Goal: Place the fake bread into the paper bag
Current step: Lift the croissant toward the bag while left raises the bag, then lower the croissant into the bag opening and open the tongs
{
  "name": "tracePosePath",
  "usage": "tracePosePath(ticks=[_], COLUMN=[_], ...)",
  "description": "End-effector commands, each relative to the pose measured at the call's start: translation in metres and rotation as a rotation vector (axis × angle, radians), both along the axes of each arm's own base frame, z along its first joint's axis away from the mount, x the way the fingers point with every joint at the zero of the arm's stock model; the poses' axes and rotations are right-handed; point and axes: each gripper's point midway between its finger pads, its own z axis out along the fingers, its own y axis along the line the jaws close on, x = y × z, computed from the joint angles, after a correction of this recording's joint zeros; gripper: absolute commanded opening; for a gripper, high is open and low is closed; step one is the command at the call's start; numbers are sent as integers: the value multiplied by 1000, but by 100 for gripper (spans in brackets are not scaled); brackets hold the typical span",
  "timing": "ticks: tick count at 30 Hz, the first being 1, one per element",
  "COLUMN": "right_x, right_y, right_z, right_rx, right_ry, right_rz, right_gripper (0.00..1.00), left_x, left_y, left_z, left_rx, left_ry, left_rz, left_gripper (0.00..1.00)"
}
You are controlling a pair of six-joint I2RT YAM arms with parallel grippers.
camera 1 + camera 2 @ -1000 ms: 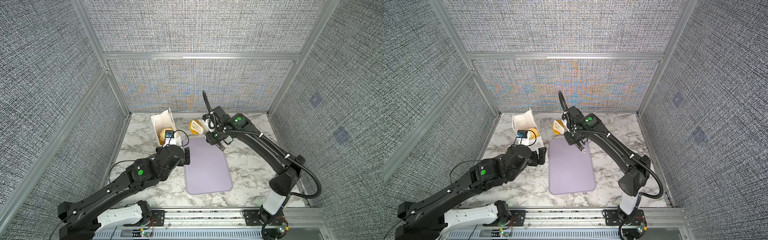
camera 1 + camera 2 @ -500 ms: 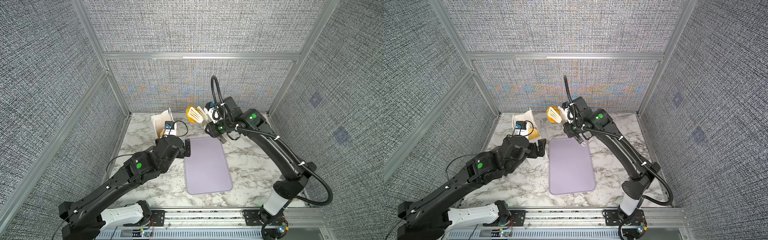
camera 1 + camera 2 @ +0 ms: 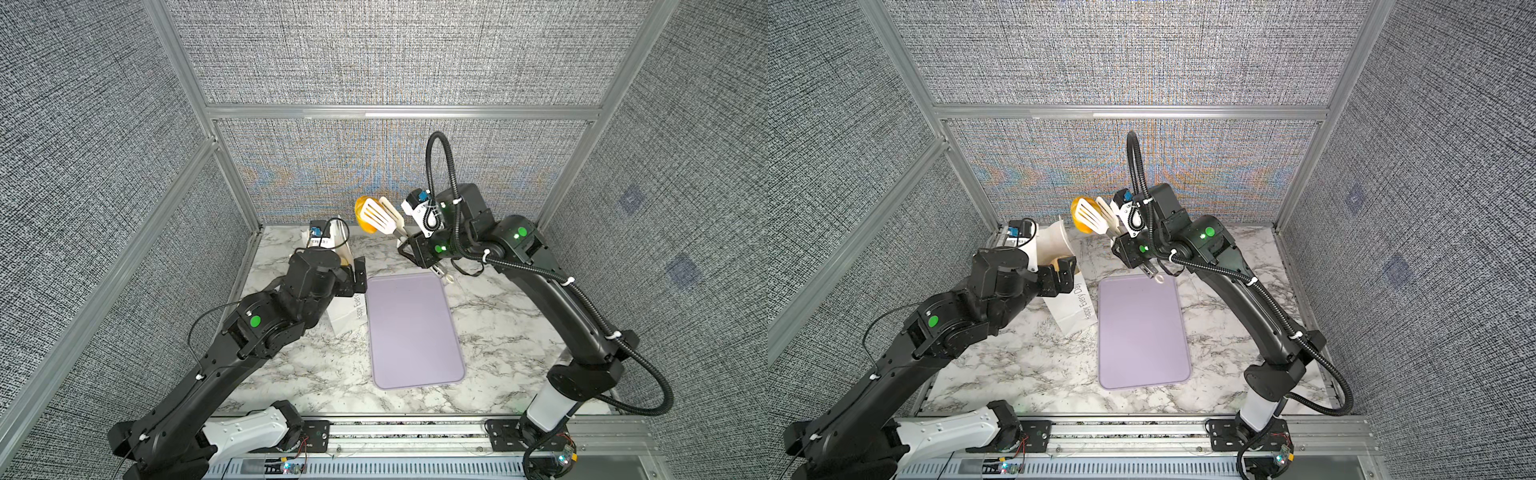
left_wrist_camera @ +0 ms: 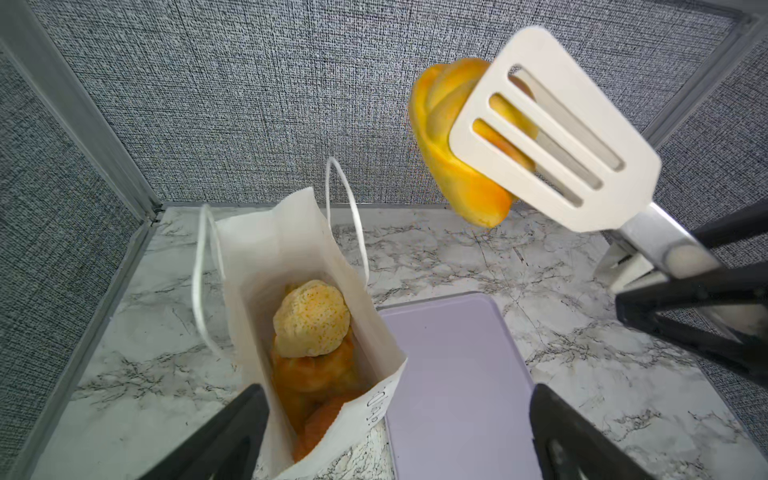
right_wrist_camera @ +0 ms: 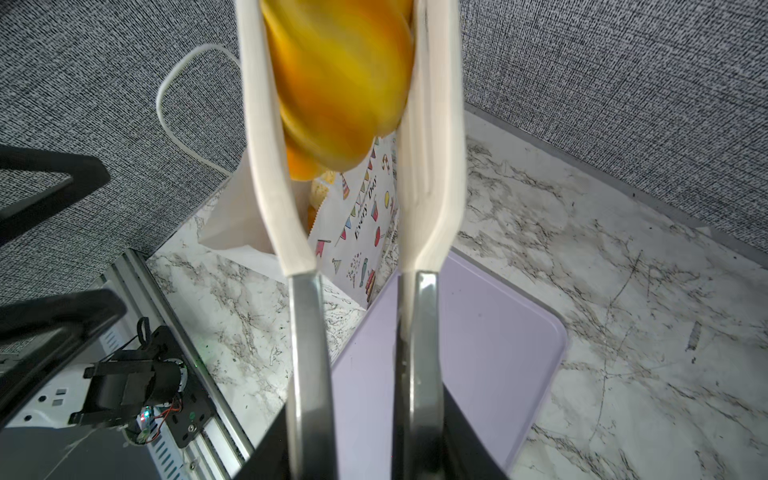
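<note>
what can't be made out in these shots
- Count of pastries in the white paper bag: in the left wrist view the pale round bun covers those below; in both top views the left arm mostly hides the mouth.
- Shape of the golden pastry in the white slotted tongs: blurred and cut by the picture edge in the right wrist view, half behind the tongs elsewhere.

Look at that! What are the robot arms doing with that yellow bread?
They are packing toy bread into a white paper bag. The right gripper squeezes a pair of white tongs, and the tongs pinch a golden toy croissant in the air, up beside the bag's open top. Other toy breads, with a pale round bun on top, already lie inside. The left gripper hovers wide open at the bag's rim, holding nothing. The lilac tray has nothing on it.
</note>
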Motion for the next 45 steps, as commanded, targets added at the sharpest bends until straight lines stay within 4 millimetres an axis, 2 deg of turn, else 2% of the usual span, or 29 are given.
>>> tracePosePath(ticks=[1,8,13,18,20,23,36,45], right_x=[-7,-24,-31,-32,-27,-20,-9,-2], right_y=[18,46,60,69,69,67,69,65], right_z=[26,32,22,1,-15,-29,-68,-85], right_rx=[92,113,58,-12,-63,-121,-235,-303], right_ry=[-58,-105,-136,-128,-107,-90,-50,-35], right_rz=[62,155,185,200,187,155,146,122], right_gripper=[39,41,41,42,42,41,41,42], left_x=[-2,-16,-27,-35,-37,-37,-34,-23], left_y=[21,61,81,92,95,96,92,86], left_z=[11,26,20,12,10,6,-19,-36], left_rx=[32,21,23,13,10,20,40,54], left_ry=[-24,-59,-51,-37,-36,-27,22,62], left_rz=[59,171,221,250,255,256,248,234], left_gripper=[99,99,99,99,99,100,99,100])
